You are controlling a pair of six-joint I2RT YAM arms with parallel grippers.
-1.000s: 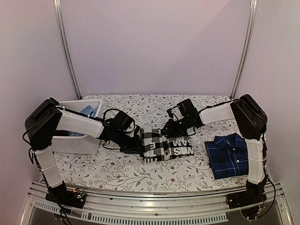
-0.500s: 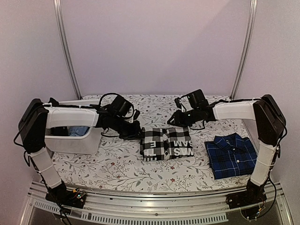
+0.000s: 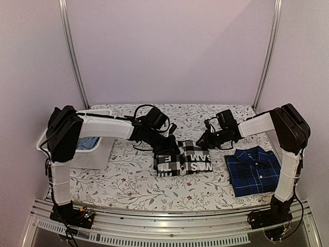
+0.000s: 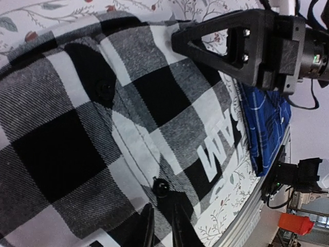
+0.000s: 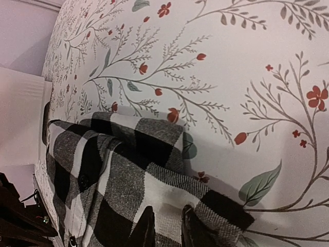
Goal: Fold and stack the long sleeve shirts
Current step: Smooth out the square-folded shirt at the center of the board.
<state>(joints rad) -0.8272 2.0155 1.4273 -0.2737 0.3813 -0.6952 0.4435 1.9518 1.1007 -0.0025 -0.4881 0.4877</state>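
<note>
The black-and-white checked shirt (image 3: 182,158) is lying folded into a compact rectangle at the middle of the flowered table (image 3: 128,180), with white lettering (image 3: 199,160) showing on its right half. The blue plaid shirt (image 3: 253,171) is lying folded by itself to the right, near the first but not touching it, with its collar turned toward the far side. The two shirts are not yet stacked.

The left gripper (image 4: 162,213) is being held low over the far left part of the checked shirt. In the left wrist view its two fingers are drawn close together just beside a dark button (image 4: 161,187), and only a thin strip of cloth is showing between them. Whether cloth is being pinched cannot be told.

The right gripper (image 5: 167,218) is being held at the far right edge of the same shirt, where the checked cloth meets the table. Its fingers are likewise standing close together, and a pinch cannot be confirmed there either. The two grippers are facing each other across the shirt, near but apart.

A white bin (image 3: 97,154) is standing at the left of the table, well apart from both shirts, with a pale blue item (image 3: 88,143) lying inside.
</note>
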